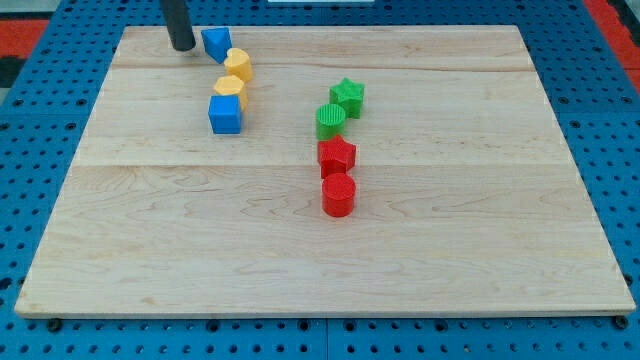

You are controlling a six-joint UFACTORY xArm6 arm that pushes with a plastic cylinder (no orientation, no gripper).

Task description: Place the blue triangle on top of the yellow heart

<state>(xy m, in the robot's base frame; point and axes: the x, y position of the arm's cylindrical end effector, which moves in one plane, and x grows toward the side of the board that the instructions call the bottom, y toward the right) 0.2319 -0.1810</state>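
Note:
The blue triangle (pixel 215 43) lies near the board's top left, touching the upper left of a yellow block (pixel 238 65). A second yellow block (pixel 230 89) sits just below it; which of the two is the heart I cannot tell. My tip (pixel 182 46) rests on the board just left of the blue triangle, a small gap apart. A blue cube (pixel 225 114) sits directly below the lower yellow block, touching it.
A green star (pixel 348 96) and a green cylinder (pixel 330 121) sit right of centre. Below them are a red star (pixel 337 155) and a red cylinder (pixel 339 194). The wooden board (pixel 470 230) lies on a blue pegboard.

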